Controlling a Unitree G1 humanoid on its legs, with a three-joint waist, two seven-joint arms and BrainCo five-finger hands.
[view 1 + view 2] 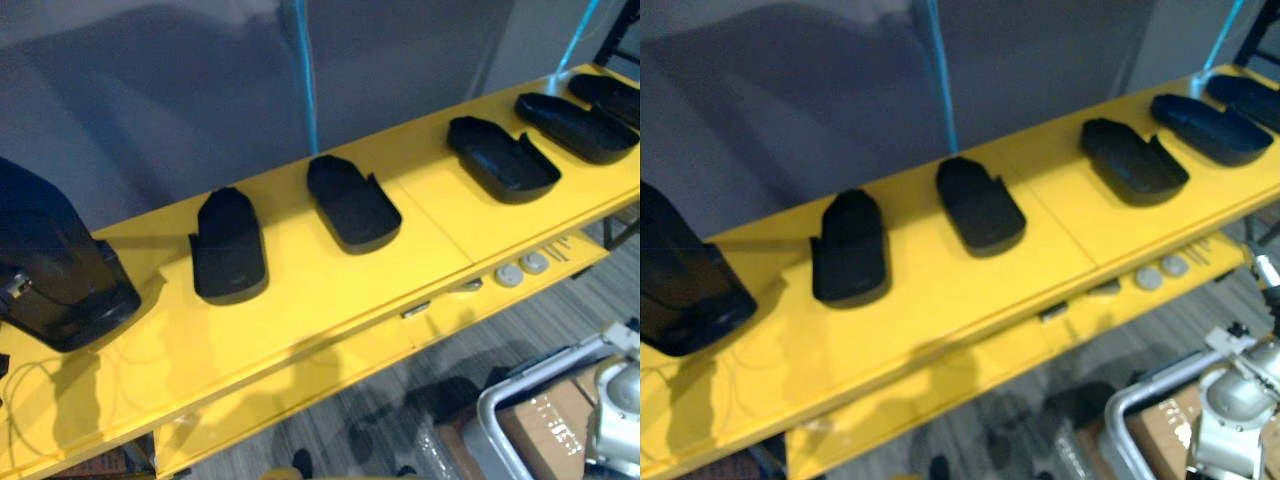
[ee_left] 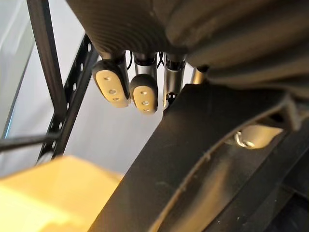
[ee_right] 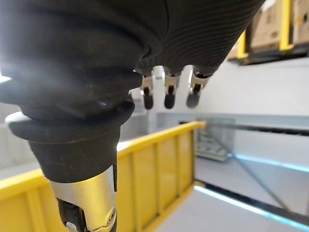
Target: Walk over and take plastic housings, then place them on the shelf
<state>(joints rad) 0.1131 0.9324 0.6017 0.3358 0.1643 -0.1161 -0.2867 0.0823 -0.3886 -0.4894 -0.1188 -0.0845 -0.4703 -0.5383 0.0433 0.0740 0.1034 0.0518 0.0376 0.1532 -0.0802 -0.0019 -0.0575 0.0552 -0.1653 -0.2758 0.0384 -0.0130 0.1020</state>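
Observation:
Several black plastic housings lie in a row on the yellow shelf: one at the left, one in the middle, one to the right, and others toward the far right end. At the shelf's left end a further black housing is held tilted above the yellow surface. My left hand has its fingers curled over the edge of that housing. My right hand is raised at my right with spread fingers and holds nothing.
A grey wall rises right behind the shelf. Two pale round discs lie on the lower yellow ledge. A grey-framed cart with a cardboard box stands on the floor at the lower right. A yellow rail runs past my right hand.

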